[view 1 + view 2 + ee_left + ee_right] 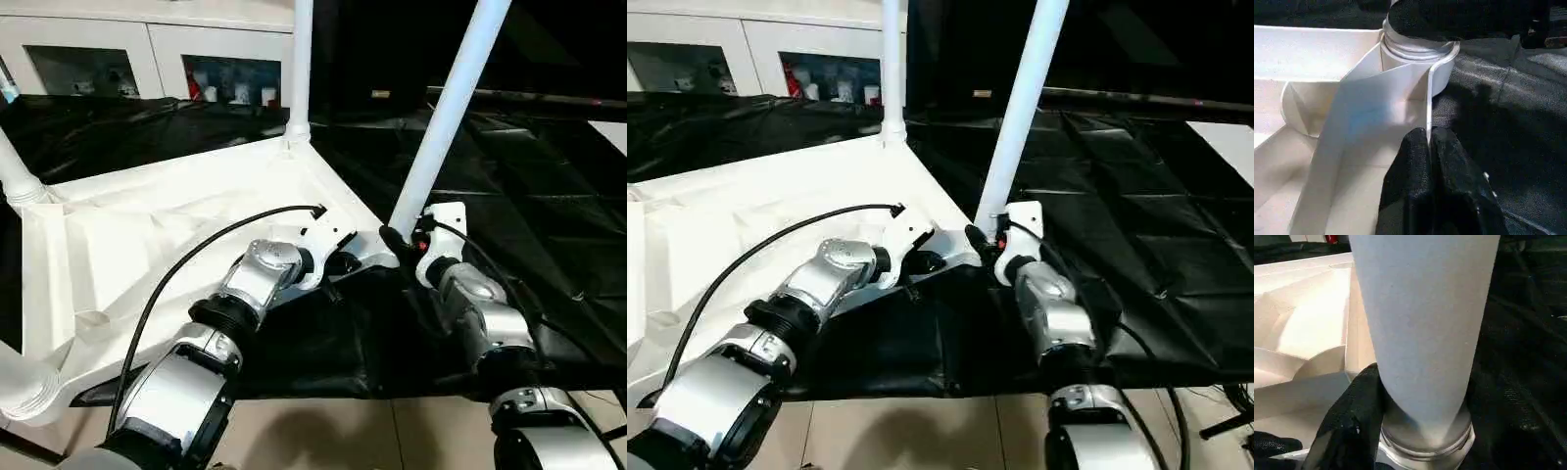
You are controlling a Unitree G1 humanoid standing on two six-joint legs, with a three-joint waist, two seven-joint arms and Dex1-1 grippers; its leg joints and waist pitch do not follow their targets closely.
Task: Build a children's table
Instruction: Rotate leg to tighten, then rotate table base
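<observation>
The children's table lies upside down on the black cloth, its ribbed white top (147, 235) facing up. Legs stand in the far corner (301, 69) and at the left (15, 171), and another leg (24, 382) shows at the near left. My left gripper (1429, 139) is shut on the top's thin rim, just beside the near right corner socket (1415, 54). In that socket stands a slanted leg (446, 117). My right gripper (1422, 396) is closed around this leg's base, one black finger (1354, 416) pressed against its side just above the socket collar (1425, 440).
The black cloth (529, 196) of the work table spreads wrinkled to the right and behind. White cabinets with glass doors (98, 59) line the back wall. A black cable (196, 255) arcs over my left forearm. Pale floor (372, 431) shows below the table's near edge.
</observation>
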